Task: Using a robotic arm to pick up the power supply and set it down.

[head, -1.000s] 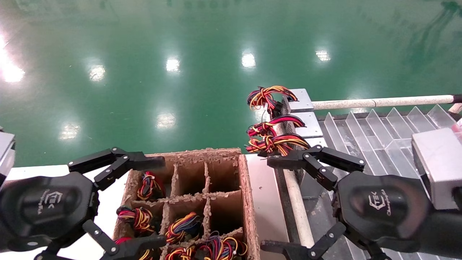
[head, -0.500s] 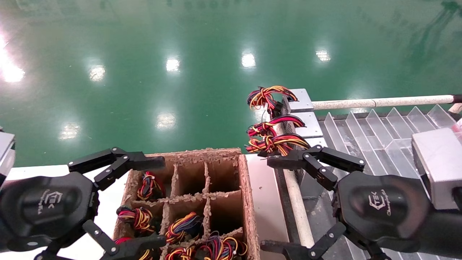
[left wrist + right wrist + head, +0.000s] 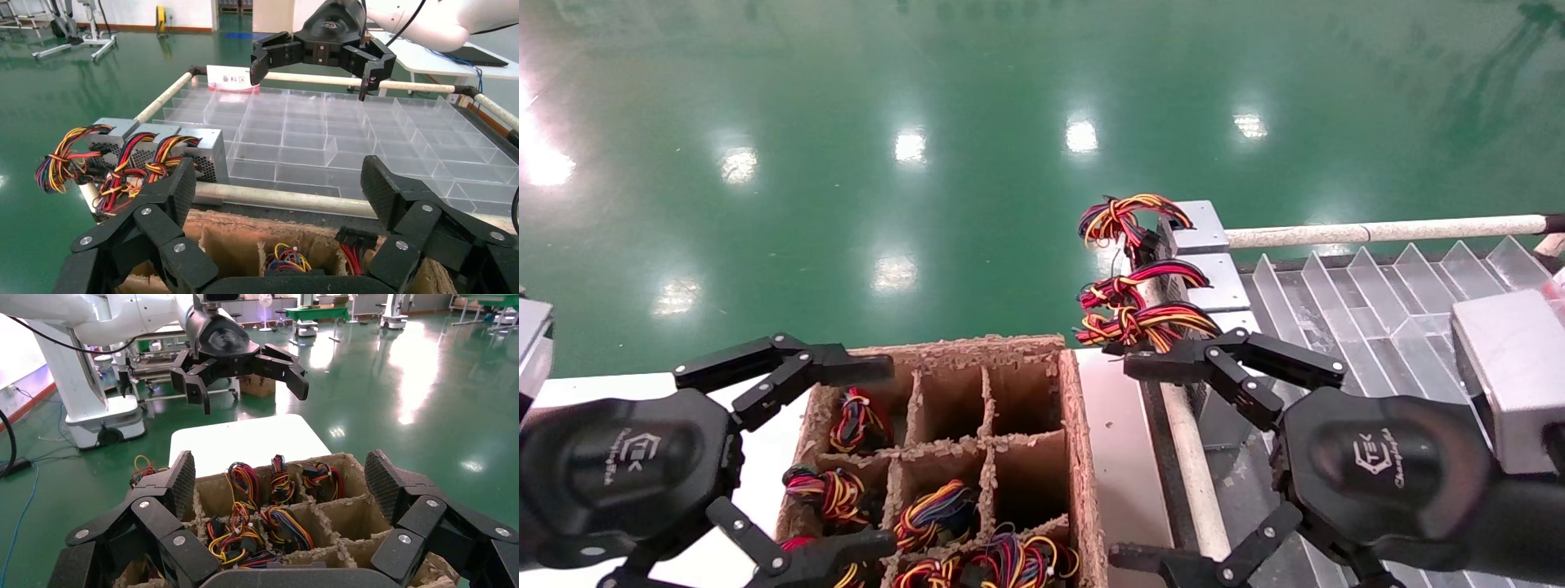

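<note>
Three silver-grey power supplies (image 3: 1209,278) stand in a row at the near-left end of the clear tray (image 3: 1377,302), their red, yellow and black wires (image 3: 1128,314) hanging over the edge; the left wrist view shows them (image 3: 202,144) too. More wire bundles (image 3: 932,510) fill cells of a brown cardboard divider box (image 3: 1083,457). My left gripper (image 3: 878,456) hovers open over the box's left side, empty. My right gripper (image 3: 1128,461) is open and empty by the box's right wall, just short of the nearest power supply.
A white tube rail (image 3: 1377,231) borders the tray's far side and another (image 3: 1189,457) runs between box and tray. The box rests on a white table (image 3: 560,390). Beyond lies green floor. Several far-right box cells (image 3: 1021,392) hold nothing.
</note>
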Available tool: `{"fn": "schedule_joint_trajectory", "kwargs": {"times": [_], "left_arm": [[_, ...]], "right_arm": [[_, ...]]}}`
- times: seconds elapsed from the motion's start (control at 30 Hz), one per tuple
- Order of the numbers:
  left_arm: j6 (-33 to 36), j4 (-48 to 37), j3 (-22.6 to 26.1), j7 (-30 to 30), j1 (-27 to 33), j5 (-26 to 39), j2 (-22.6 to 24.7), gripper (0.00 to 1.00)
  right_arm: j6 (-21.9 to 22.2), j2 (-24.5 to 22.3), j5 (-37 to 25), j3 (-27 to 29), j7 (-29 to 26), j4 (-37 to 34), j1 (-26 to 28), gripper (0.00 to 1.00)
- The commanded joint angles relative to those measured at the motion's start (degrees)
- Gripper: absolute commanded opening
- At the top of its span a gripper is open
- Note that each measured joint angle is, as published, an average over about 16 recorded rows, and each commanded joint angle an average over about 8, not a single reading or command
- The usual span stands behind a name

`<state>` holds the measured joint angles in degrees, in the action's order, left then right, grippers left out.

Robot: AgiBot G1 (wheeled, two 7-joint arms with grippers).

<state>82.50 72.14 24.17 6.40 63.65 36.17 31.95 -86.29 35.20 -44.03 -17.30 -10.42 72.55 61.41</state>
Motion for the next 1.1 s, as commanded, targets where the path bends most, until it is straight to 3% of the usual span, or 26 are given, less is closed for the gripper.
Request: {"fn": "schedule_joint_trajectory", "kwargs": {"times": [0.03,0.17,0.47,0.53,0.7,0.77,0.8,1.1], "left_arm": [[0.0,0.0,0.0,0.0,0.0,0.0,0.0,0.0],[0.0,0.0,0.0,0.0,0.0,0.0,0.0,0.0],[0.0,0.0,0.0,0.0,0.0,0.0,0.0,0.0],[0.0,0.0,0.0,0.0,0.0,0.0,0.0,0.0],[0.0,0.0,0.0,0.0,0.0,0.0,0.0,0.0],[0.0,0.0,0.0,0.0,0.0,0.0,0.0,0.0],[0.0,0.0,0.0,0.0,0.0,0.0,0.0,0.0],[0.0,0.0,0.0,0.0,0.0,0.0,0.0,0.0]], "right_arm": [[-0.1,-0.4,-0.2,0.0,0.0,-0.1,-0.3,1.0],[-1.3,1.5,-4.2,-2.8,0.7,-2.2,0.3,1.0],[-3.8,10.4,-10.9,-10.0,3.9,-10.8,5.0,0.98],[-3.9,11.8,-11.8,-11.3,5.0,-12.8,6.1,0.84],[-4.0,14.7,-13.7,-14.4,7.8,-18.1,8.6,0.21],[-4.0,15.6,-14.4,-15.5,8.8,-20.0,9.7,0.04],[-4.0,16.1,-14.6,-16.1,9.2,-20.9,10.3,0.0],[-4.2,18.4,-15.9,-20.5,12.4,-26.7,14.7,0.0]]}}
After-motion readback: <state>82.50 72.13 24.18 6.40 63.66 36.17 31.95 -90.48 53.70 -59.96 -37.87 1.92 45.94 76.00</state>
